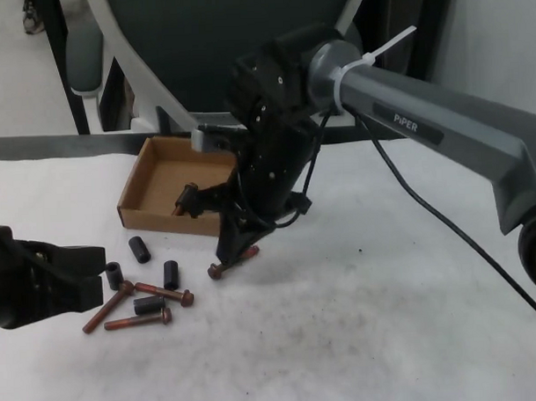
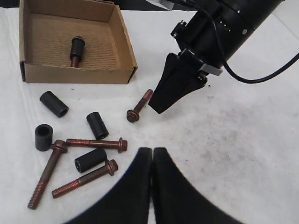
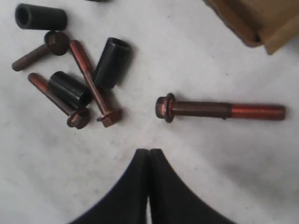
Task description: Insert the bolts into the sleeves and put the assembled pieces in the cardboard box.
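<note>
A single copper bolt (image 3: pixel 219 110) lies on the white bench just in front of the cardboard box (image 1: pixel 159 217). My right gripper (image 3: pixel 148 153) hangs shut and empty right beside this bolt (image 2: pixel 139 106), fingertips pointing down (image 1: pixel 228 252). My left gripper (image 2: pixel 152 152) is also shut and empty, low at the left (image 1: pixel 81 264), near the loose parts. Several black sleeves (image 2: pixel 97 125) and three more bolts (image 2: pixel 96 143) lie scattered there. One assembled bolt-and-sleeve piece (image 2: pixel 74 48) rests inside the box.
The box (image 2: pixel 74 73) stands at the bench's back left, open at the top. A chair and dark frame stand behind the bench. White bench surface stretches free to the right and front.
</note>
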`<action>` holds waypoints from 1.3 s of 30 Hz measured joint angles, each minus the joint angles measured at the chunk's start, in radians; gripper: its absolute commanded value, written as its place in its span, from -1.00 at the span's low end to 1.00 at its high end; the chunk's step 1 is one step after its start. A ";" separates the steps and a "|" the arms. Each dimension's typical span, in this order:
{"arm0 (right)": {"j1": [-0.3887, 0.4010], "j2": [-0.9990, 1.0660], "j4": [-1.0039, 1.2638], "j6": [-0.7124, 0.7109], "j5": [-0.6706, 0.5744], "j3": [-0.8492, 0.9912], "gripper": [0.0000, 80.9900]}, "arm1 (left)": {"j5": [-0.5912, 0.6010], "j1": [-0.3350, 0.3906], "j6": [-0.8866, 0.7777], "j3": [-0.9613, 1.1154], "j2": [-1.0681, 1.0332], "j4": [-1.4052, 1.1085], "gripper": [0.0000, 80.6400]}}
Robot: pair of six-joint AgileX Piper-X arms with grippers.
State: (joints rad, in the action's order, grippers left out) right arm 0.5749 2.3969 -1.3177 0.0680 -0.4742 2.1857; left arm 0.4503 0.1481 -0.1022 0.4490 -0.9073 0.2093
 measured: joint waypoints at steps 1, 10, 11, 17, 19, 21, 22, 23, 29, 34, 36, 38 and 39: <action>0.000 -0.004 -0.011 -0.006 0.010 0.000 -0.99 | 0.000 0.000 0.000 0.000 0.000 0.000 -0.98; 0.000 -0.134 -0.024 -0.126 0.098 0.006 -0.99 | -0.116 0.000 -0.007 0.000 0.000 0.000 -0.98; 0.000 -0.147 -0.048 -0.167 0.098 0.010 -0.99 | -0.122 0.000 -0.013 0.000 -0.002 0.000 -0.98; 0.012 -0.170 -0.213 -0.516 0.080 0.012 -0.99 | -0.164 0.000 0.090 0.068 -0.067 0.113 -0.98; 0.016 -0.173 -0.217 -0.551 0.081 0.012 -0.99 | -0.173 0.000 0.118 0.084 -0.080 0.135 -0.98; 0.032 -0.184 -0.221 -0.593 0.081 0.009 -0.99 | -0.193 0.000 0.156 0.112 -0.096 0.156 -0.98; 0.041 -0.191 -0.221 -0.615 0.081 0.009 -0.99 | -0.201 0.000 0.170 0.126 -0.107 0.163 -0.99; 0.053 -0.200 -0.221 -0.630 0.081 0.009 -0.99 | -0.205 0.000 0.180 0.137 -0.118 0.167 -0.97; 0.114 -0.271 -0.222 -0.670 0.078 -0.008 -0.99 | -0.209 0.000 0.224 0.225 -0.245 0.257 -0.53; 0.118 -0.366 -0.224 -0.669 0.073 -0.144 -0.99 | -0.294 0.000 0.241 0.331 -0.416 0.318 -0.74; 0.115 -0.396 -0.224 -0.669 0.073 -0.200 -0.99 | -0.311 0.000 0.241 0.394 -0.476 0.321 -0.97; 0.115 -0.421 -0.223 -0.669 0.073 -0.269 -0.99 | -0.314 0.000 0.241 0.449 -0.530 0.321 -0.99; 0.115 -0.429 -0.224 -0.669 0.073 -0.297 -0.99 | -0.314 0.000 0.241 0.466 -0.549 0.321 -0.98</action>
State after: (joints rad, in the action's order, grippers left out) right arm 0.6902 1.9677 -1.5412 -0.6012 -0.4013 1.8888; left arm 0.1362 0.1481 0.1390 0.9147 -1.4563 0.5301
